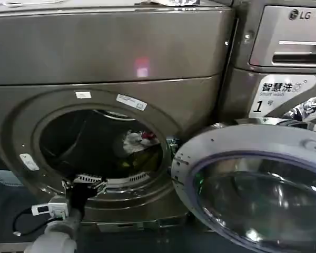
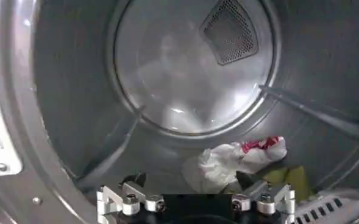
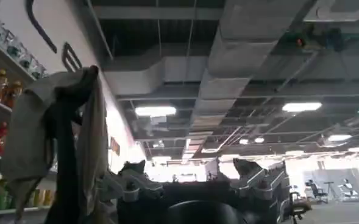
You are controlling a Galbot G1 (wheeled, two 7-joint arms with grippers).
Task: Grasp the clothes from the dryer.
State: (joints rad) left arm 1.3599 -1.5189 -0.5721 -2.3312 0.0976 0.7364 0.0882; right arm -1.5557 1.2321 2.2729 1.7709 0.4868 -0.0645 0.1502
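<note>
your left gripper (image 1: pixel 83 185) sits wide open at the dryer (image 1: pixel 110 58) mouth's 6 o'clock rim. the clothes (image 2: pixel 234 159) lie at the drum's 4 o'clock: light, soft, floppy. pinch the white bunched middle, i'd say.

Neighbour machine (image 1: pixel 274 58), top right — "LG" badge (image 1: pixel 300 15) on its panel. Below, white label (image 1: pixel 287 95): "智慧洗", small "Smart wash", big "1" w/ a small character beside. Dryer (image 1: pixel 110 58) stickers — too small to read.
</note>
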